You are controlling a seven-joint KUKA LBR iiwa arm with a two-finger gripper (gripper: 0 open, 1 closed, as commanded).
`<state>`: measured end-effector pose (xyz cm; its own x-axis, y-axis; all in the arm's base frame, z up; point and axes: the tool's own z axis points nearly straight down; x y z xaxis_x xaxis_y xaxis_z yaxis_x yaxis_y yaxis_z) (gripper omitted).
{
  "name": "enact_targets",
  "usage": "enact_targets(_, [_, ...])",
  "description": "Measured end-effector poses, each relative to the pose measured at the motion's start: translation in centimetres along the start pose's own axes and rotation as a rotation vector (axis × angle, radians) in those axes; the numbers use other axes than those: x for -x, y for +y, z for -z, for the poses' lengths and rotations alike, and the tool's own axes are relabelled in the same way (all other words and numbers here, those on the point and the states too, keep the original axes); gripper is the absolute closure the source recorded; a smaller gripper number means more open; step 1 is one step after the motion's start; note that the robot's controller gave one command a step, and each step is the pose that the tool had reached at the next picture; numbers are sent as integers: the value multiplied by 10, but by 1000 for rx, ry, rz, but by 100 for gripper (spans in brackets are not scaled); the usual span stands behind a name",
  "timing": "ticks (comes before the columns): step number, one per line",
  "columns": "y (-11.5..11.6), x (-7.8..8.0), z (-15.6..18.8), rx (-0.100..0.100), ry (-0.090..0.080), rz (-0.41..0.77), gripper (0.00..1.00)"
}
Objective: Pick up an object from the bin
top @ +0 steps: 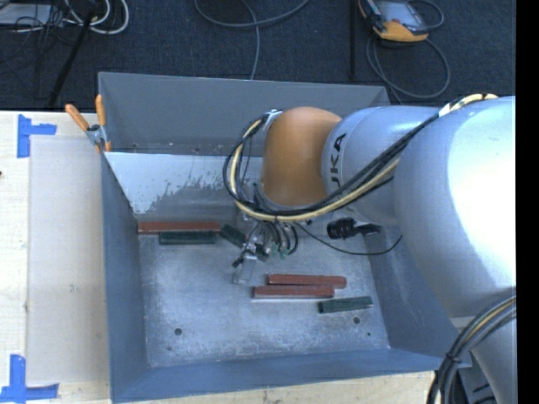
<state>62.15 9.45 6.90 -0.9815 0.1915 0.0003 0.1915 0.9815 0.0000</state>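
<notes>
The claw [247, 262] hung over the bin [168, 326]. Two reddish-brown bars [292, 292] lay just beside it at 4 o'clock. Its opening could not be determined.

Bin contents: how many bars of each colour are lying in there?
Reddish-brown bars: 3
Dark green bars: 3, one partly hidden beside the gripper
Total: 6

Dark carpet [168, 40], looped cables [255, 25], orange device [394, 19]
</notes>
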Motion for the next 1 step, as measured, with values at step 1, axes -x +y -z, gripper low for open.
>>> enact_targets(1, [3, -2, -2, -1, 1, -28, 0])
